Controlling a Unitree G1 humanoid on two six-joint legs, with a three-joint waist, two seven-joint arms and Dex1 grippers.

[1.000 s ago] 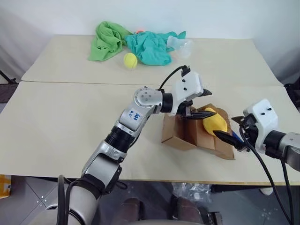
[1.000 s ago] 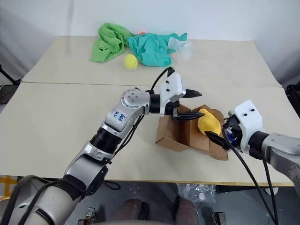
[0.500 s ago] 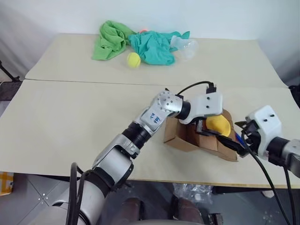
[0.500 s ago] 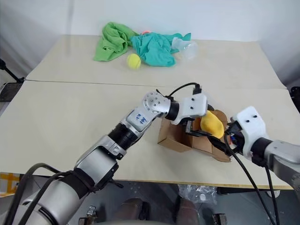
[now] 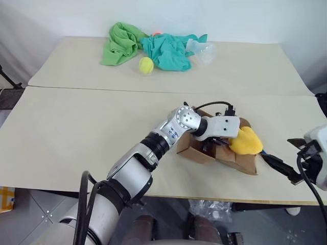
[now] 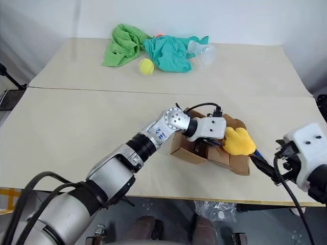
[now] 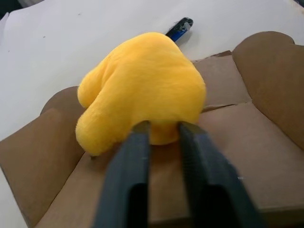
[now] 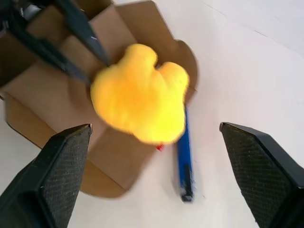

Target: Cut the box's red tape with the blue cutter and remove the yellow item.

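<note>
While your left gripper (image 5: pixel 231 143) reaches across into the small brown cardboard box (image 5: pixel 217 149), the head views put that box near the front edge of the pale bench (image 5: pixel 76 127), flaps splayed open. The lumpy bright-yellow soft item (image 5: pixel 246 142) sits at the box's right end, half over its rim, right at the tip of your left arm. Your right gripper (image 6: pixel 265 169) hangs well off to the right of the box. At the far side of the bench lie a green cloth (image 5: pixel 120 42), a teal cloth (image 5: pixel 166 51), a yellow-green tennis ball (image 5: pixel 146 64) and a clear plastic cup (image 5: pixel 203 50) — none of them matter now.

From the left wrist, your two black fingers (image 7: pixel 137 161) stand nearly together, pinching the lower edge of the yellow item, with only a thin fold of it between them. It rests against the brown flaps, and the slim dark-blue cutter (image 7: pixel 179 29) lies on the bench beyond.

From the right wrist, your fingers (image 8: pixel 52 175) are spread as wide as they go and carry nothing. Below them the yellow item overhangs the box, and the cutter lies on the bench just beside it. A speck of red shows at the box edge; I cannot tell if that is the tape.

By my reading the cutting is done and you are on the removal — lift the item up and clear of the flaps, gently, since the pinch looks shallow.
</note>
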